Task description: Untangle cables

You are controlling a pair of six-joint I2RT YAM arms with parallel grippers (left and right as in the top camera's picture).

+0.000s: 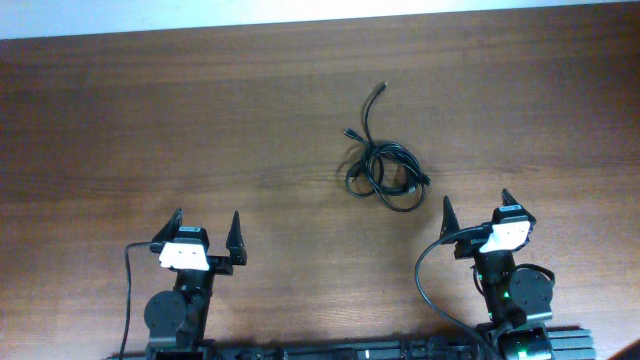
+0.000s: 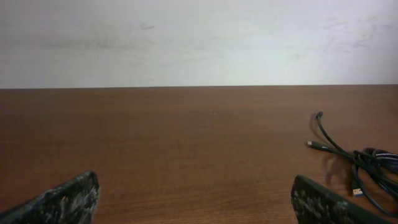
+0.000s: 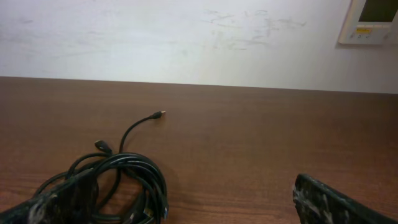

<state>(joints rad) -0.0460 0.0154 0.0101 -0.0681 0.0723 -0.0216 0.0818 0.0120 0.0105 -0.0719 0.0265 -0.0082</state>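
tangled cables (image 1: 383, 168) on table (image 1: 200, 130)

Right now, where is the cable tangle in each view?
Overhead: cables right of centre, slightly toward the far side.
Left wrist: cables at the right edge, lower half.
Right wrist: cables at lower left.
Shared landmark: the far plug sticking out beyond the tangle.

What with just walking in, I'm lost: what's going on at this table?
Untangling has not yet begun. A tangle of black cables lies untouched on the wooden table, closer to the right gripper than the left gripper. Both grippers sit at the near edge, open and empty.
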